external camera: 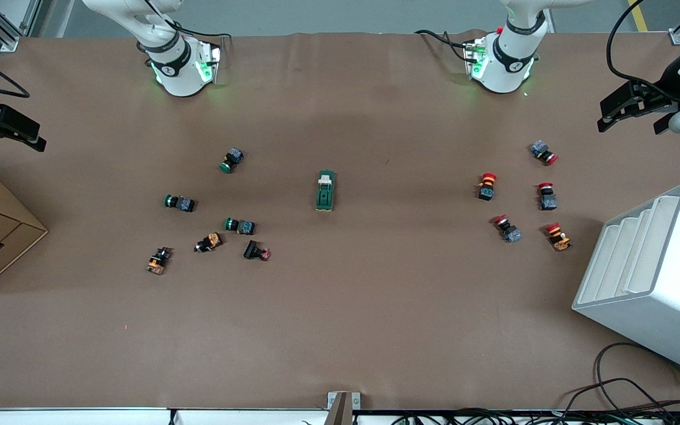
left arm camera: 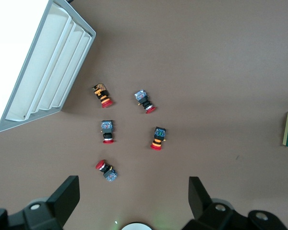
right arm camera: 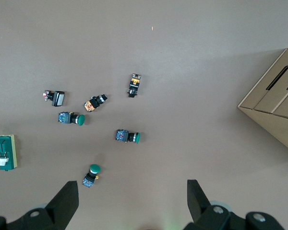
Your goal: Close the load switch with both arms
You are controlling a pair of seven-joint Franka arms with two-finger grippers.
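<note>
Blocky green load switch [external camera: 325, 191] with cream handle lies on matte brown table [external camera: 340, 330].

Right gripper [right arm camera: 133, 203] hanging open over brown table [right arm camera: 192, 57]. Dark green load switch with cream handle [right arm camera: 4, 152] lying flat; green-capped push buttons [right arm camera: 127, 136] scattered nearby; cardboard box [right arm camera: 276, 108] sitting apart.

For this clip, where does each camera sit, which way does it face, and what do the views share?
Front view: high across the table, facing both arm bases; left gripper and right gripper hover open at the table's ends.
Left wrist view: looks down past its open fingers at five red-capped buttons and the white rack.
Right wrist view: looks down past its fingers at green-capped buttons and a cardboard box.
All three share the load switch.
</note>
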